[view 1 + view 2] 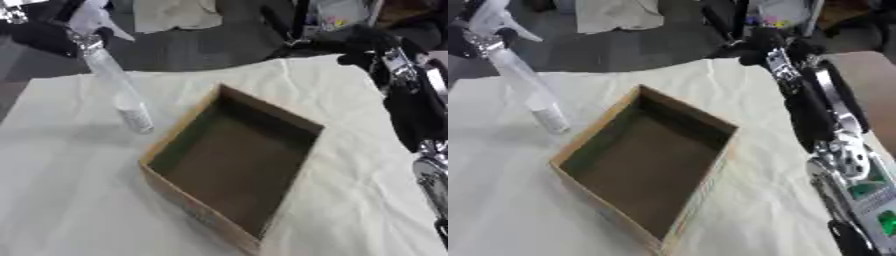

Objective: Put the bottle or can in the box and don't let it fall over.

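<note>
Spray bottle (pixel 118 92) hangs tilted left of the cardboard box (pixel 229 165), nozzle end up and far-left, base low just off the box's left wall. Your left hand (pixel 83 27) looks clamped round its top, dark and blurred. Box lies right of the base: straighten the long axis first. Right hand (pixel 765 42) near, at the right, fingers unclear.

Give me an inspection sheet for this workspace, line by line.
Surface: table under a creased pale cloth.
Job's things: open cardboard box, nothing inside; clear spray bottle, tilted, base near the cloth left of the box.
Clutter: nothing seen.
Hands: left hand dark at the bottle's top, fingers unclear; right hand near, at the right of the view, fingers unclear.
Cables: nothing seen.
Surroundings: dark floor, crumpled pale sheet beyond.
</note>
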### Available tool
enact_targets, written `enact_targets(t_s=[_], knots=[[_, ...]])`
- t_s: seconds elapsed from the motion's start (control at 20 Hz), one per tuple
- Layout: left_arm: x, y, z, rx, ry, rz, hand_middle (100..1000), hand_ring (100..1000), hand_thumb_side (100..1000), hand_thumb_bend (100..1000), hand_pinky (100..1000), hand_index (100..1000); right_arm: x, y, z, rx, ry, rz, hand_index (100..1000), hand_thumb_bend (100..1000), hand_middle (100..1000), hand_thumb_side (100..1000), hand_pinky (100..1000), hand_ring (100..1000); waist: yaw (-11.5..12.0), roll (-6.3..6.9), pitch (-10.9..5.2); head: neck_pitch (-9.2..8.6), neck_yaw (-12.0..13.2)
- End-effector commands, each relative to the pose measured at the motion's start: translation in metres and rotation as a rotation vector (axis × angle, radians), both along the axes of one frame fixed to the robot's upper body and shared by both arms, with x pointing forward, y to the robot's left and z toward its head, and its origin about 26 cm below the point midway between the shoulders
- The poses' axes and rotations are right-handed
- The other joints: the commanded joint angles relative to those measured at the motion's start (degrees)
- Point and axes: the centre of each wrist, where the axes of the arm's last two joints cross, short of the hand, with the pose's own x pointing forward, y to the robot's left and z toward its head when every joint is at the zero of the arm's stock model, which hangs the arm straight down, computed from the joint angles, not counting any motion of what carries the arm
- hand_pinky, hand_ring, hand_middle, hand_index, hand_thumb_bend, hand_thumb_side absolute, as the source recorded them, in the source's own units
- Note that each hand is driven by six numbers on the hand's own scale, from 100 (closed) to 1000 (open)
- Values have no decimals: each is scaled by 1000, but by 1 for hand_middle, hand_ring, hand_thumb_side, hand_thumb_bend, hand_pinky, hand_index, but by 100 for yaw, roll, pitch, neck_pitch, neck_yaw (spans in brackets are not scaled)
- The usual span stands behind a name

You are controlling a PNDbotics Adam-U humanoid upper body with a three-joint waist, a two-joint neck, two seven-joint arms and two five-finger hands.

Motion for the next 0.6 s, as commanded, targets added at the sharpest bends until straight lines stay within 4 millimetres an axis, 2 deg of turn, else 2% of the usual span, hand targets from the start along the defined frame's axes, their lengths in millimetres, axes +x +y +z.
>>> enact_targets(t_s=[0.05,0.6], knots=[[-10,4,21,6,-55,3,508,448,317,100,625,495,-5,0,8,-1,-28,10,816,100,778,708,960,734,1,-3,-220,30,-29],[-14,1,27,18,-67,-10,506,447,297,100,619,495,-5,0,7,-1,-23,10,816,100,778,701,960,734,33,16,-276,91,-23]])
